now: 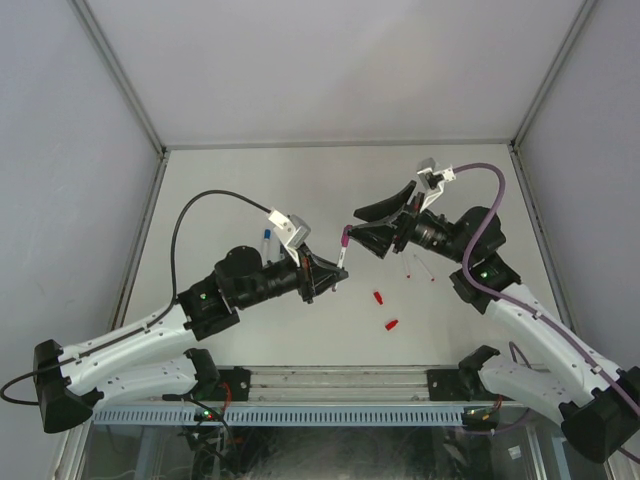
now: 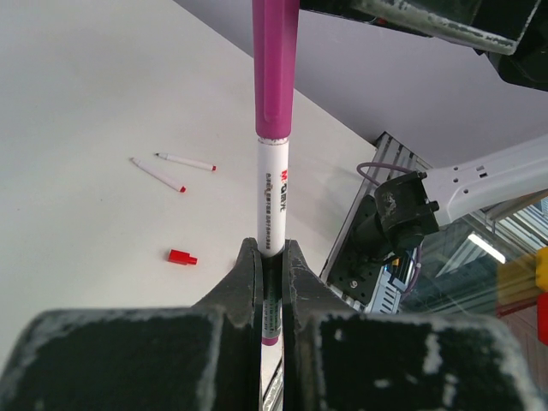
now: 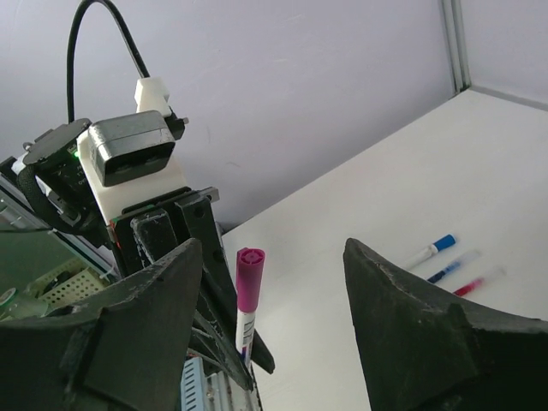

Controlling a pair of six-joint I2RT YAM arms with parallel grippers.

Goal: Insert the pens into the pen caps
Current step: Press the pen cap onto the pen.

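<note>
**Left gripper clamps a capped pen upright, right gripper open around its top**

The left gripper is closed tight on the lower part of a white pen, with both fingers pressed against the barrel. The pen stands upright above the table, between the two arms. A magenta cap sits on its upper end.

The right gripper is open, its fingers spread wide on either side of the magenta cap. The right wrist view shows a gap on both sides, with the pen nearer the left-hand finger.

On the table below the right gripper lie a red cap and a second red cap, close together. Two thin pens with red tips lie side by side just beyond them. Three more pens lie in a row on the far side of the left arm, one with a blue end
</note>
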